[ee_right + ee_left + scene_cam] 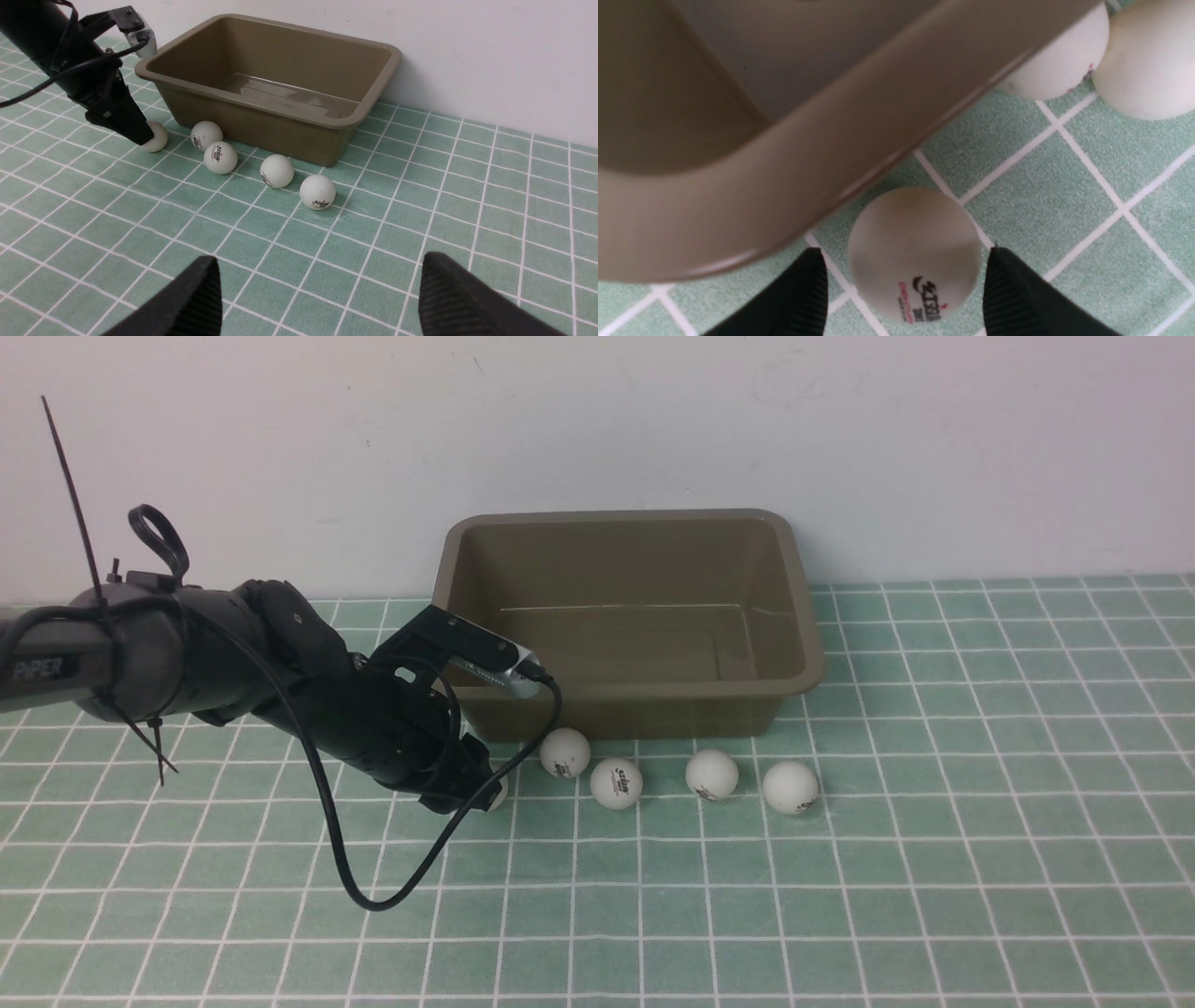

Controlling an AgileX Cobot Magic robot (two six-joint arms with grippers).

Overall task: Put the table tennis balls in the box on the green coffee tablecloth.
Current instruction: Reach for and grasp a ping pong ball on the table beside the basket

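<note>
The olive-brown box stands empty on the green checked tablecloth by the back wall. Several white table tennis balls lie in a row along its front wall. A fifth ball lies at the box's front left corner, mostly hidden in the front view. My left gripper is down at the cloth and open, its fingers on either side of this ball, very close to it. My right gripper is open and empty above bare cloth, away from the balls.
The box rim is right beside my left gripper's fingers. A black cable hangs in a loop from the left arm above the cloth. The white wall stands directly behind the box.
</note>
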